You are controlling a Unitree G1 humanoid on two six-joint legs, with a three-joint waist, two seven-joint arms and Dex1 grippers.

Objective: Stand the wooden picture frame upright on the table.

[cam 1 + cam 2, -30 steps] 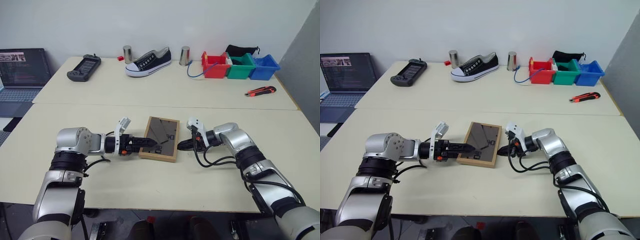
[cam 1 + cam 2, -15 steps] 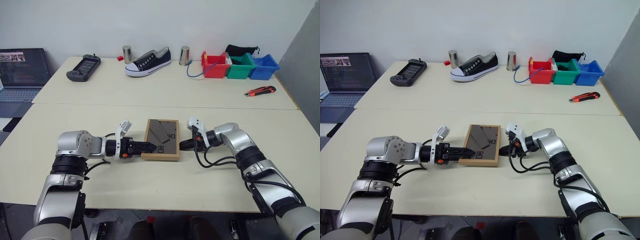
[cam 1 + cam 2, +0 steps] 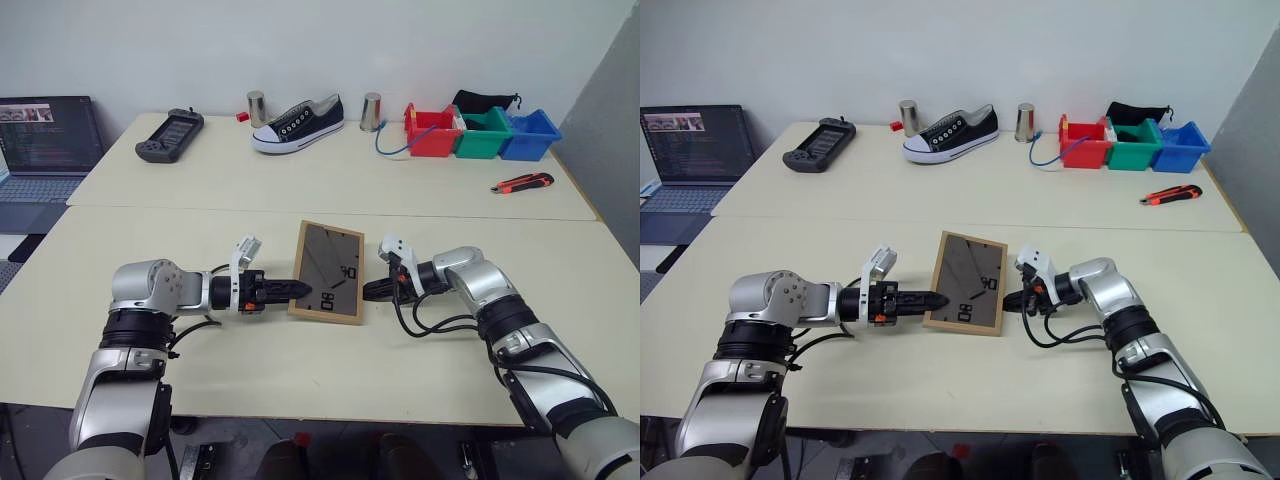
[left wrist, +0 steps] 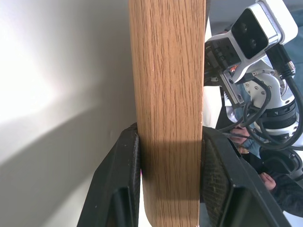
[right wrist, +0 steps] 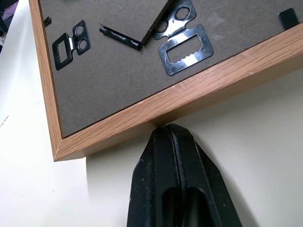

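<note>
- Now 1 frame (image 3: 328, 272), a rectangle of light grained wood, sits on the near slab of the table (image 3: 300, 370), backing side up and tilted, its far edge raised; the backing is matte dark grey board with a stand flap and small metal hangers.
- Left gripper (image 3: 298, 290) is clamped on the frame's left rail, 1 black finger (image 4: 118, 189) on each face of the wood.
- Right gripper (image 3: 366, 291) is pinched closed on nothing, its tip touching the frame's right rail.
- Table: 2 pale cream matte slabs with a thin seam.
- Far slab: 1 black-and-white shoe (image 3: 298, 122), 2 metal cups (image 3: 256, 108), 1 dark handheld console (image 3: 170, 135), 3 plastic bins (image 3: 482, 133) in red, green and blue, 1 red-and-black knife (image 3: 521, 183).
- 1 laptop (image 3: 45, 140) stands off the table's left side.
</note>
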